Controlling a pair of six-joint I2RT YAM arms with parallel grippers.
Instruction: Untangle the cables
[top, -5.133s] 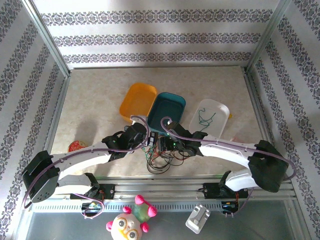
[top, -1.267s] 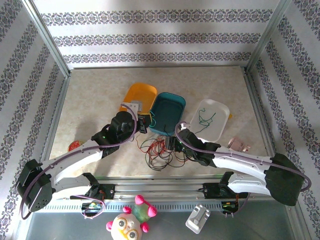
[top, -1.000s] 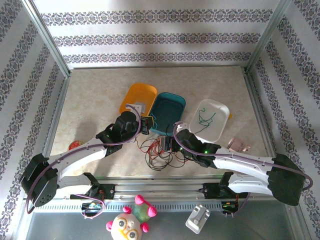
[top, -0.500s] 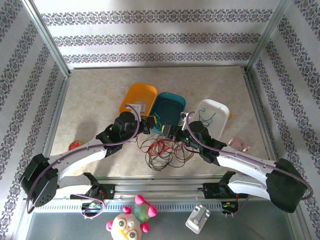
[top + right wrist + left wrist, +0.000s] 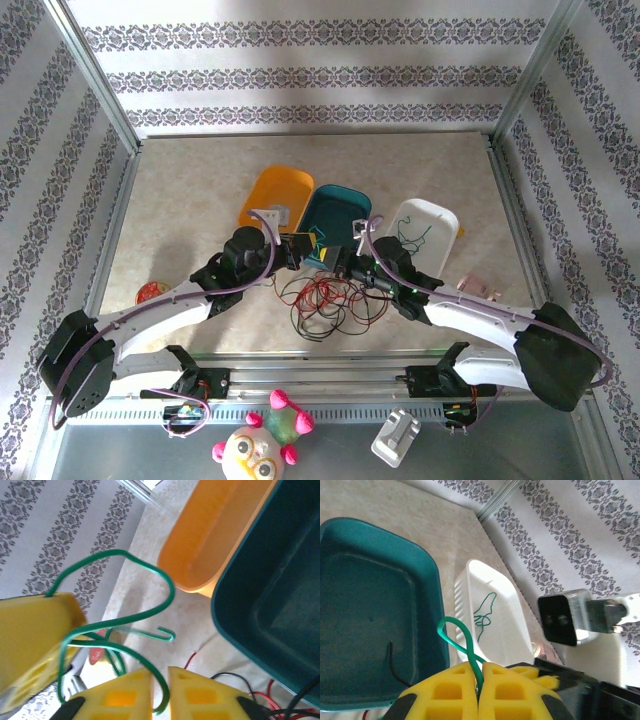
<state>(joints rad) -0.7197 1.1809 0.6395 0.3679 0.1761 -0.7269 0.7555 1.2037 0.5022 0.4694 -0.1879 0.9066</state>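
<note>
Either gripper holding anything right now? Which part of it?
The left gripper pinches the green cable just below its loop; the right gripper is still closing around it further along the same strand.

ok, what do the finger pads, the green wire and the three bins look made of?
Finger pads: soft yellow foam or rubber, matte, with moulded square pockets.
Green wire: probably plastic-insulated wire; it is smooth and holds its bends.
Teal bin, orange bin, white bin: moulded plastic, judging by the rounded corners and rims. They have a slight gloss, and the white one has slotted walls.
</note>
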